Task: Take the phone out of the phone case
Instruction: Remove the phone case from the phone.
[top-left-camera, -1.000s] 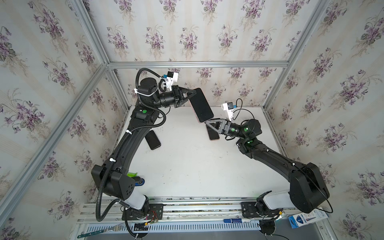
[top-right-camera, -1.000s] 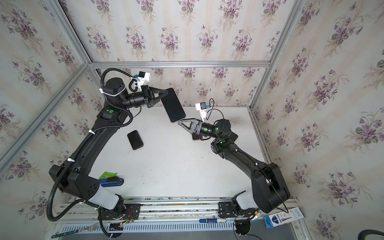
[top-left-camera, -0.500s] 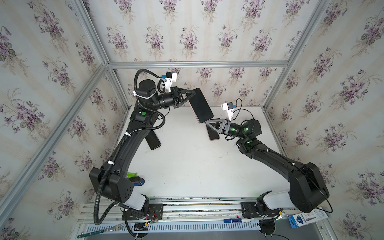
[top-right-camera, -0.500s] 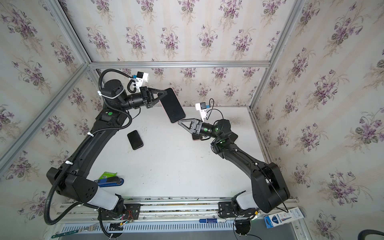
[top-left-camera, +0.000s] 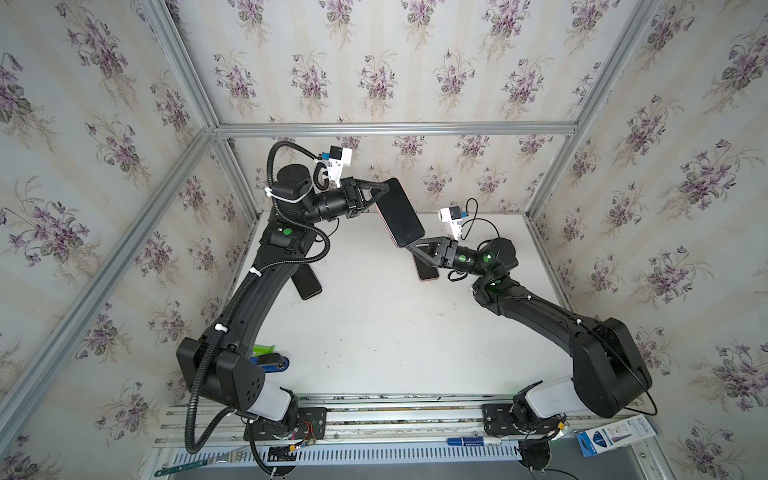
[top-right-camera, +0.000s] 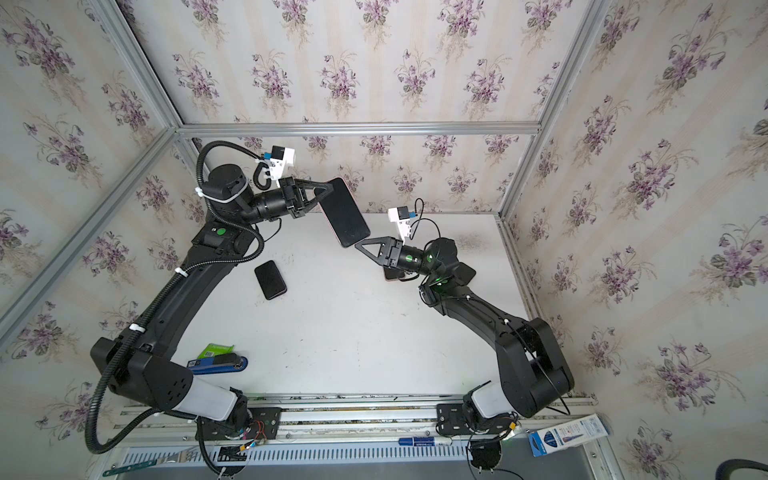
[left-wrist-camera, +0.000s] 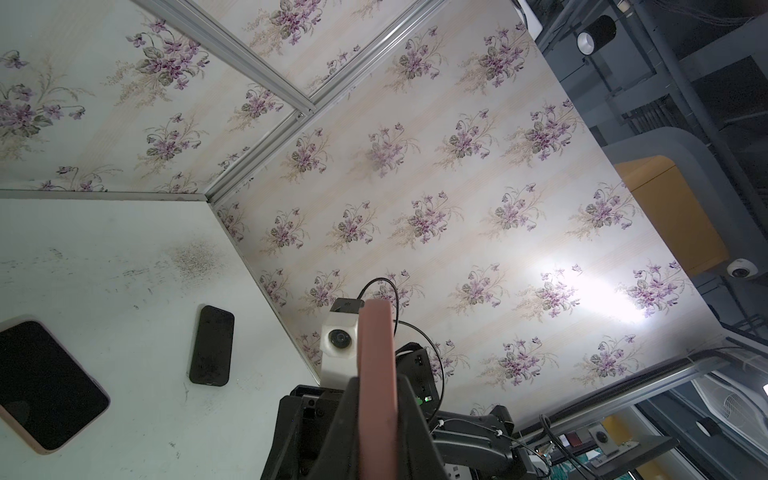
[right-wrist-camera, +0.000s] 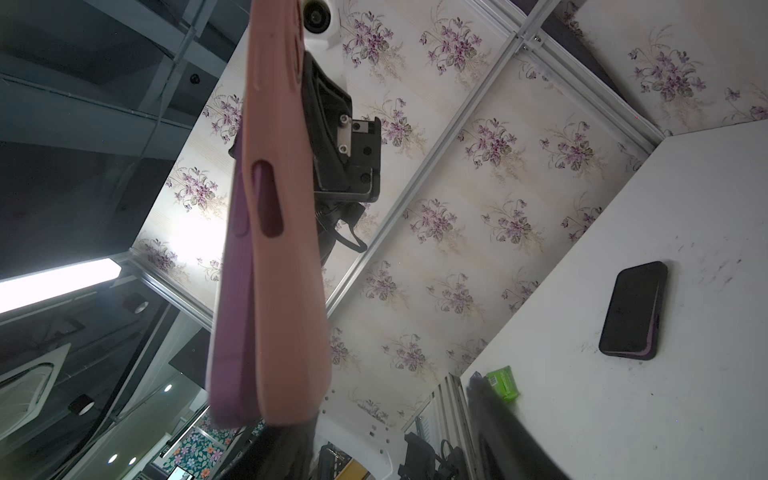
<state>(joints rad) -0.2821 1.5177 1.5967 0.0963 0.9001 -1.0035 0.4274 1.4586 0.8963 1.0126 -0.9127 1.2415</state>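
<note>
My left gripper (top-left-camera: 384, 195) (top-right-camera: 328, 189) is shut on the upper end of the phone (top-left-camera: 401, 216) (top-right-camera: 345, 216), which hangs tilted in the air above the table's far side, dark screen up. Its pink phone case (right-wrist-camera: 282, 249) shows edge-on in the left wrist view (left-wrist-camera: 376, 353). In the right wrist view the purple phone body (right-wrist-camera: 232, 311) stands slightly apart from the case along one side. My right gripper (top-left-camera: 411, 248) (top-right-camera: 358, 245) (right-wrist-camera: 386, 415) is open at the phone's lower end, one finger touching or nearly touching it.
A dark cased phone (top-left-camera: 306, 281) (top-right-camera: 270, 279) (right-wrist-camera: 633, 309) lies on the white table (top-left-camera: 374, 324) at the left. A pink-cased phone (top-left-camera: 427, 272) (left-wrist-camera: 45, 374) lies under my right wrist, another dark phone (left-wrist-camera: 212, 346) beside it. A green packet (top-right-camera: 216, 350) and blue stapler (top-right-camera: 220, 362) sit front left.
My left arm has shifted slightly to the left; the held phone and the right gripper stay in nearly the same place.
</note>
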